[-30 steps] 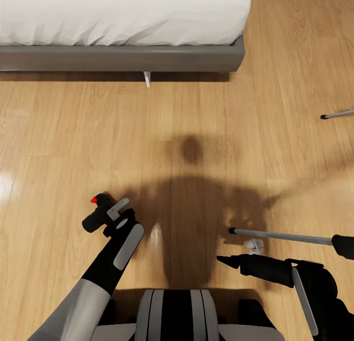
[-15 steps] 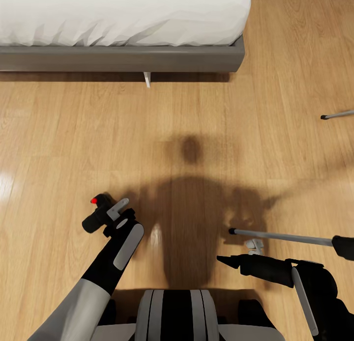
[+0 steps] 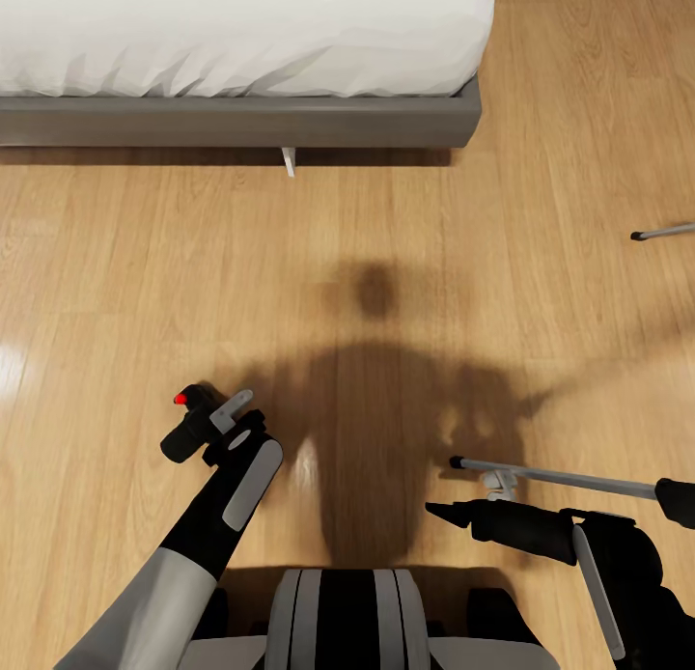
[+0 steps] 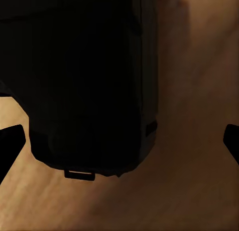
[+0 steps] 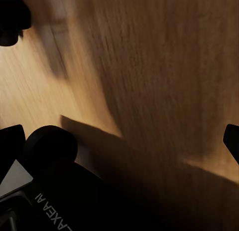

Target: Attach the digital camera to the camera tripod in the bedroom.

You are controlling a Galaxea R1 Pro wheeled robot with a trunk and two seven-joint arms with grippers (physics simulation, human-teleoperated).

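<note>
1. Left claw (image 3: 208,421) first: it's pinching the digital camera (image 3: 189,421), which sits at the end of the arm, red button up, carried over the floor (image 3: 386,226) in the head view. In the left wrist view the camera's dark body (image 4: 89,81) hangs close in front of the lens, with wood planks beyond.

2. Right claw (image 3: 499,481): a dark pointed finger shows past the dark forearm in the head view, just beside a tripod leg. Spread or pressed together? Spread; the right wrist view gives shadowed floor and a dark robot part, with the fingertips wide apart at its edges.

3. The camera tripod: one silver leg (image 3: 555,477) runs low across the floor from its dark foot towards the right edge of the head view, passing just beside the right claw. A second foot (image 3: 661,232) pokes in further up that same edge. The head plate isn't in sight.

4. Step in hand, by my reading: the pick-up is done and the carry is on; mounting is not yet done.

5. The next move calls for turning towards the right, bringing the tripod's head into sight, then raising the camera over the plate.

6. Room to move: bare floor ahead, open up to the bed (image 3: 241,120), whose grey frame edge lies well apart from both arms. The tight spot is the right side, where a careless sweep could knock that leg.
</note>
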